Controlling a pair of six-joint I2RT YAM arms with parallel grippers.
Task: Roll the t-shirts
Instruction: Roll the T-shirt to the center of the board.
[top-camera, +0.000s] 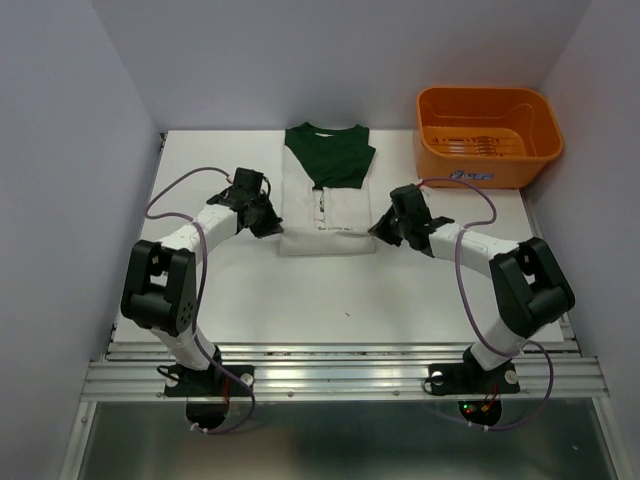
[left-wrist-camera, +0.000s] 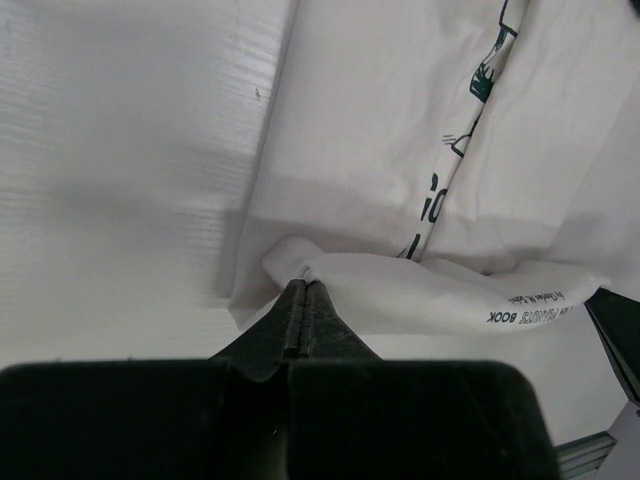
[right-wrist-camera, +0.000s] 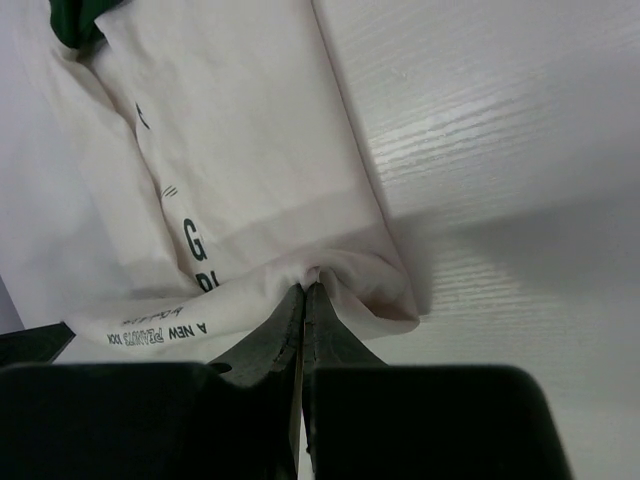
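Pinching the near hem of the t-shirt (top-camera: 328, 190), the left fingers (left-wrist-camera: 284, 338) clamp one corner and the right fingers (right-wrist-camera: 282, 335) the other. The folded strip lies on the bench (top-camera: 300, 300), its long axis running straight ahead of both, collar farthest, neither arm nearer.
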